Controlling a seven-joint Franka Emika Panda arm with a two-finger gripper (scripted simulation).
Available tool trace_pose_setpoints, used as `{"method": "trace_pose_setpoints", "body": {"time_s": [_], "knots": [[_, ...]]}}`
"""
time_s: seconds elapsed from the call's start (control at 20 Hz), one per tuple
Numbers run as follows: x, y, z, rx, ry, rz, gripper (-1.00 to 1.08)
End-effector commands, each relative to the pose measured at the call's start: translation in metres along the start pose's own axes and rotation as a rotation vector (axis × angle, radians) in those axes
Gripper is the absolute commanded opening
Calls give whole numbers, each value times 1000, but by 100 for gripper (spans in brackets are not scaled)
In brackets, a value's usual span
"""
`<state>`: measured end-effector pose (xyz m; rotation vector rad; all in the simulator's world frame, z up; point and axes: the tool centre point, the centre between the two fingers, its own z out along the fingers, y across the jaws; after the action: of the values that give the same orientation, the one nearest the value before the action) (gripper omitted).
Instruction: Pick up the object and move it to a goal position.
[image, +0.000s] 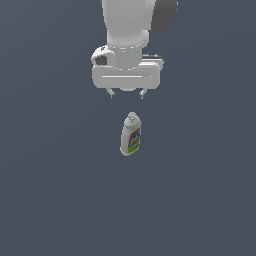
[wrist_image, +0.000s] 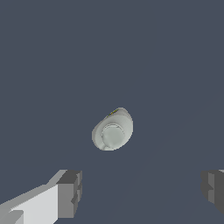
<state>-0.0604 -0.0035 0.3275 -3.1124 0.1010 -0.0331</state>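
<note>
Hand (image: 127, 94) hanging fingers-down, spread wide, gripping nothing. In the wrist view, left finger pad (wrist_image: 70, 194) and right one (wrist_image: 213, 190) well apart, bare grey worktop (wrist_image: 175, 65) between them. Bottle (image: 131, 134) standing upright on the worktop directly below the hand, clear gap between cap and fingertips, no contact. Label with red, blue, yellow, green bands visible in the exterior view. Seen cap-on in the wrist view (wrist_image: 113, 130), offset from the line between the pads.
</note>
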Motion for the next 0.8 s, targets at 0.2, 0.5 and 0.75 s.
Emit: {"method": "trace_pose_setpoints", "body": {"time_s": [0.2, 0.5, 0.75], "knots": [[2, -1, 4, -2, -2, 81, 100], [5, -4, 10, -6, -4, 201, 100], [7, -6, 16, -10, -6, 322, 100]]}}
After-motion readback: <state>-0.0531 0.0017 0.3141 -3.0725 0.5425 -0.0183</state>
